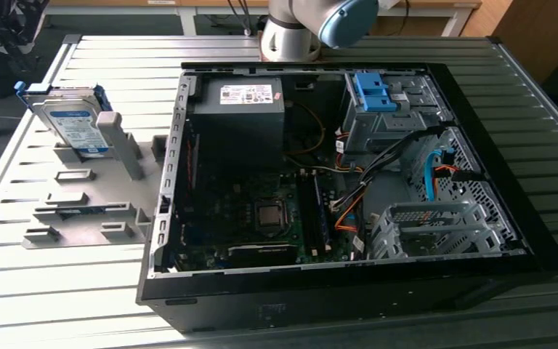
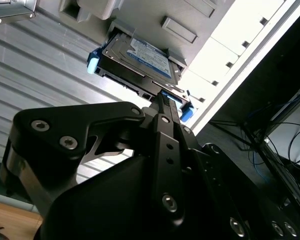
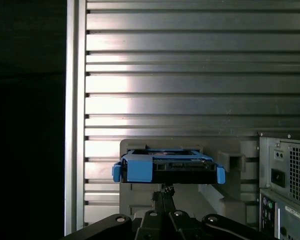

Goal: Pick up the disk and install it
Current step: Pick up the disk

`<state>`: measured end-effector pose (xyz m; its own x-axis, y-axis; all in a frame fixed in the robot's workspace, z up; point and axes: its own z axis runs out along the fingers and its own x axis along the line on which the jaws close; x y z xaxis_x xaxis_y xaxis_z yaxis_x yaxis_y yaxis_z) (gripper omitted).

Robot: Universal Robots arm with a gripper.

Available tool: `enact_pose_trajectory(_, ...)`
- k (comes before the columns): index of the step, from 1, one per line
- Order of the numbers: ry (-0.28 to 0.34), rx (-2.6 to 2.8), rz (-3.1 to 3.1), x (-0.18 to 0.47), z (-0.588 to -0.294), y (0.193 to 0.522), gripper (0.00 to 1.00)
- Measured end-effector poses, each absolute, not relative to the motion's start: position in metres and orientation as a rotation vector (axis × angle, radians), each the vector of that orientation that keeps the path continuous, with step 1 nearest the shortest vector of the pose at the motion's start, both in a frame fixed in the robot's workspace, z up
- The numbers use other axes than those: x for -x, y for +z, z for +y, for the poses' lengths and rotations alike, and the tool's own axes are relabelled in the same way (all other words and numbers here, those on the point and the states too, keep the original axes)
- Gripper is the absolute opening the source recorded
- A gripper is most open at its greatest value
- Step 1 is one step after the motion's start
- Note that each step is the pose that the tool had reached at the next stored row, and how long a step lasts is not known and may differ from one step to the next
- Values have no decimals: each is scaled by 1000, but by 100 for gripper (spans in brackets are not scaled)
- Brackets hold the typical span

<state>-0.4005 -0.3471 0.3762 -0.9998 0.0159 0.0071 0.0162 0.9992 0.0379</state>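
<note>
disk [image 1: 70,120]: silver drive with a white-and-blue label and a blue frame, standing on edge in a slot of the grey holder [image 1: 95,211], at the exterior view's left. it is outside the computer case [image 1: 540,254] and not installed. also seen in both wrist views [image 2: 140,62] [image 3: 167,167]
gripper [image 2: 162,97]: black, fingers drawn together with nothing between them. aimed at the disk's edge but apart from it, no contact. also in the first wrist view [image 3: 162,192]
arm [image 1: 308,29]: grey joint with a blue cap, at the far edge of the table [image 1: 27,291], behind the case
grey holder: flat plate with several upright brackets, lying on the table just beside the case on the exterior view's left. a long slot holds a thin dark stick, the other slots hold nothing
computer case: black tower lying on its side, side panel off, interior facing up
inside case: grey box [image 1: 240,109] with a white sticker at the far side, motherboard [image 1: 259,211] below it, blue clip [image 1: 371,91] on the far drive bay, metal cage [image 1: 434,225] at the near corner on the exterior view's right, cables between
table: slatted silver metal
</note>
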Motion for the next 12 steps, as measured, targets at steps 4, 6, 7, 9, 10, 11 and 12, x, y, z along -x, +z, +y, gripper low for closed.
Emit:
enact_pose_trajectory(4, -59, 19, -3134, 401, -347, 376, 11)
enact_pose_trajectory(6, -59, 16, -3134, 400, -347, 376, 11)
enact_pose_trajectory(7, -59, 14, -3134, 400, -347, 376, 11)
enact_pose_trajectory(9, -59, 10, -3134, 400, -347, 376, 11)
enact_pose_trajectory(10, -59, 8, -3134, 400, -347, 376, 11)
enact_pose_trajectory(11, -59, 6, -3134, 400, -347, 376, 11)
enact_pose_trajectory(12, -59, 4, -3134, 400, -347, 376, 11)
